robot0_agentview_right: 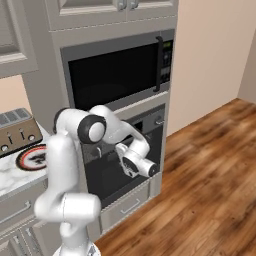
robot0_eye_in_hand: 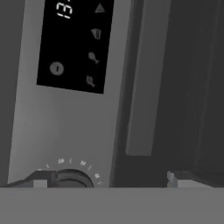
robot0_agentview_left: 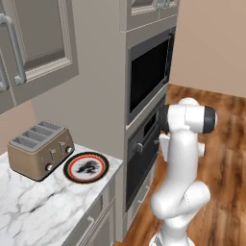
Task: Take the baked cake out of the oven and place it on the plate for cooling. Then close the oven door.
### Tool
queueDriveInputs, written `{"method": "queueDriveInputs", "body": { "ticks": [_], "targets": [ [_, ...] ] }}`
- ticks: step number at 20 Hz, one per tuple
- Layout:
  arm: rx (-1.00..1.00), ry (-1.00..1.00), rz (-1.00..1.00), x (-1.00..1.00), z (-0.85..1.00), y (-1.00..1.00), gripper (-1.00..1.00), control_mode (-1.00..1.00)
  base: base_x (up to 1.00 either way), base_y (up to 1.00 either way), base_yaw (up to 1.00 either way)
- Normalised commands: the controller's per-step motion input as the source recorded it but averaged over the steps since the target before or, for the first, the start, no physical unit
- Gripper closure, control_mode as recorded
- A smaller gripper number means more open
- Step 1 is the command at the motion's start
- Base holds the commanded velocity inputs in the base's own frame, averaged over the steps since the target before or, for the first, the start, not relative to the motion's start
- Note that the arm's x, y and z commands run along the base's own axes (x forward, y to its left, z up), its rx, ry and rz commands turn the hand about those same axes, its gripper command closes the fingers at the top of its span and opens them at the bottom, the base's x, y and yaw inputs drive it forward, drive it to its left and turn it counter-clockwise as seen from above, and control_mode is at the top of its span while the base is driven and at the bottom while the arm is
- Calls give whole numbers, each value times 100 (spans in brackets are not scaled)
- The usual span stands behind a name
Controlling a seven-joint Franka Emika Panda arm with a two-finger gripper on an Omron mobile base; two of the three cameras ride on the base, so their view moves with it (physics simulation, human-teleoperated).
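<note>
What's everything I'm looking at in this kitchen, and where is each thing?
oven: one, dark grey, built into the tall unit under the microwave; its door looks shut
oven display: one, black with pale symbols, on the oven's control panel
oven knob: one, round, below the display in the hand view
microwave: one, black window, vertical handle, above the oven
plate: one, red-orange rim, white centre, on the counter beside the toaster
toaster: one, bronze, on the counter
counter: one, white marble
floor: brown wood
arm: one, white, in front of the oven
tool: one, open, close to the oven's control panel
</note>
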Motion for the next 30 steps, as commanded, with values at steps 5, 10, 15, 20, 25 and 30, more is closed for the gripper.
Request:
{"method": "queueDriveInputs", "body": {
  "ticks": [5,10,15,20,25,30],
  "targets": [
    [1,0,0,80,-33,12,-100,-100,0,0,0],
    [3,0,0,78,-20,16,-100,-100,0,0,0],
    [0,1,0,72,-31,21,-100,-100,0,0,0],
    [0,3,0,66,-35,23,-100,-100,0,0,0],
    [0,5,-1,58,-27,21,-100,-100,0,0,0],
    [-6,17,-5,47,-12,38,100,-100,0,0,0]
  ]
}}
